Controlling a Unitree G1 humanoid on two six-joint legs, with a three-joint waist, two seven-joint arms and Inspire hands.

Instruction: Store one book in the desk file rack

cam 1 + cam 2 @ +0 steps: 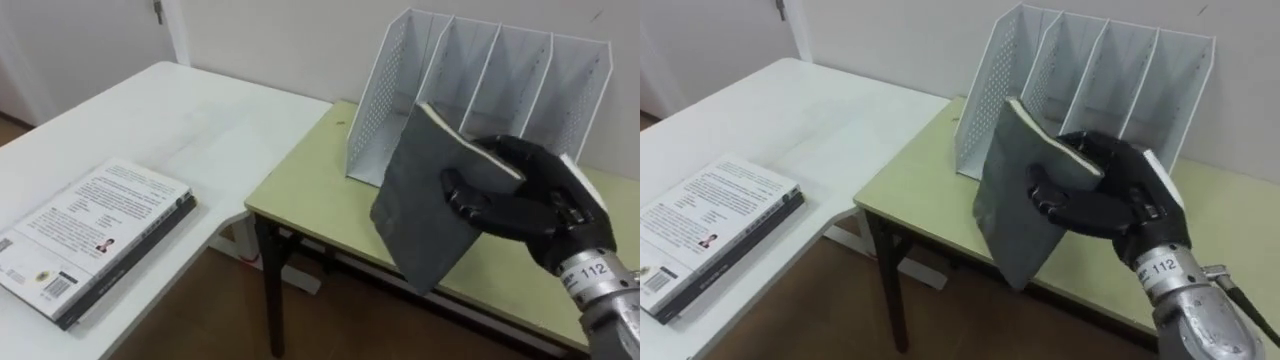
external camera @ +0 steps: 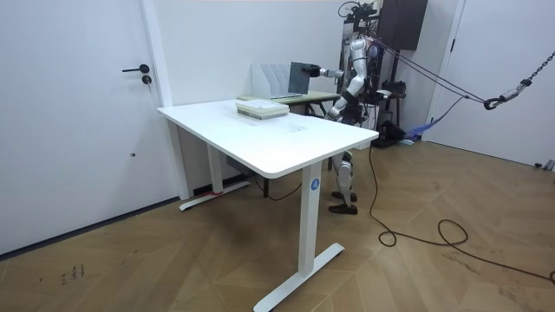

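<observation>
The robot's right hand point(image 1: 520, 195), black and glossy, comes in from about 4 o'clock of the eye view. Its fingers and thumb are curled round the upper edge of a dark grey, soft-covered book point(image 1: 420, 200), so it has a firm grip on it. The book is in the air and tilted. Its cream page edges face up under the fingers, and its lower corner hangs down past the near edge of the desk.

Just behind the book, towards 1 o'clock, stands a white perforated-metal file rack point(image 1: 480, 70) with several upright dividers. The book's top corner overlaps the rack's open front near its left-hand slots. Whether the two touch I cannot tell, and the book is not inside any slot.

The rack sits on a pale green desk with dark legs point(image 1: 310, 190). A broad white table point(image 1: 180, 120) butts up near the desk at 9 o'clock. At 8 o'clock on the table lies a small stack of books point(image 1: 95, 235) with a white printed cover on top.

From the room view, the robot stands beyond the white table's far end, facing the rack. Its left hand point(image 2: 333, 110) is low at its side, and I cannot tell whether that hand grips anything.
</observation>
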